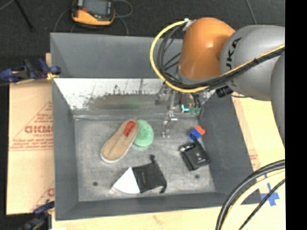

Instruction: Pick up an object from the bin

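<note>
The grey metal bin (pixel 64 152) is the largest thing here, and its floor is mostly bare. My arm (pixel 254 56) enters from three o'clock. Its orange cover (pixel 204 47) sits over the bin's one o'clock corner, with cables looped around it.

My pincer (pixel 169 126) hangs below the cover, near the back wall, at about one o'clock from the middle of the floor. I cannot tell whether it is spread or pressed together, and I see nothing pinched in it. It is over bare floor, between two things.

A tan slipper sole (pixel 116 144) lies flat and aslant at nine o'clock, with a red piece (pixel 129 128) at its upper end. A black pouch (pixel 149 176) lies at six o'clock. A white wedge (pixel 127 182) touches its left side.

A green round sponge (pixel 144 133) rests against the sole's upper end, near my pincer at its eight o'clock. A black boxy gadget (pixel 194 156) lies at four o'clock. The smallest thing is a blue block (pixel 194 134) with an orange bit on top. It is near my pincer at its four o'clock and just above the gadget.
</note>
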Available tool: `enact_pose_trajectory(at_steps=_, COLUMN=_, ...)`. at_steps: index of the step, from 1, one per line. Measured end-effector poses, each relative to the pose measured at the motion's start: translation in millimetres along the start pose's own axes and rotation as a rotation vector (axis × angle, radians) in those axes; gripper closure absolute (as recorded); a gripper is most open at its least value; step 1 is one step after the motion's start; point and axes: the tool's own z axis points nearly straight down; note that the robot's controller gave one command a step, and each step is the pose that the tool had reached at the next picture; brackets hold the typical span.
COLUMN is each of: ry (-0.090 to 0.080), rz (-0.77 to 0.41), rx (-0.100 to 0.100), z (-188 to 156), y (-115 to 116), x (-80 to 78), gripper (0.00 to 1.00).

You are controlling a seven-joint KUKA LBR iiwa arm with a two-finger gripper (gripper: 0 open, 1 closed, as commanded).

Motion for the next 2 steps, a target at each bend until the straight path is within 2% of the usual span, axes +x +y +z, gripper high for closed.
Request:
enact_pose_trajectory(at_steps=1, ry=-0.008, rz=0.0, rx=0.0, z=-5.2, y=0.0, x=-1.5, gripper=0.0)
enact_pose_trajectory(at_steps=2, ry=-0.012, rz=-0.097, rx=0.001, z=28.1, y=20.2, x=11.1, gripper=0.0)
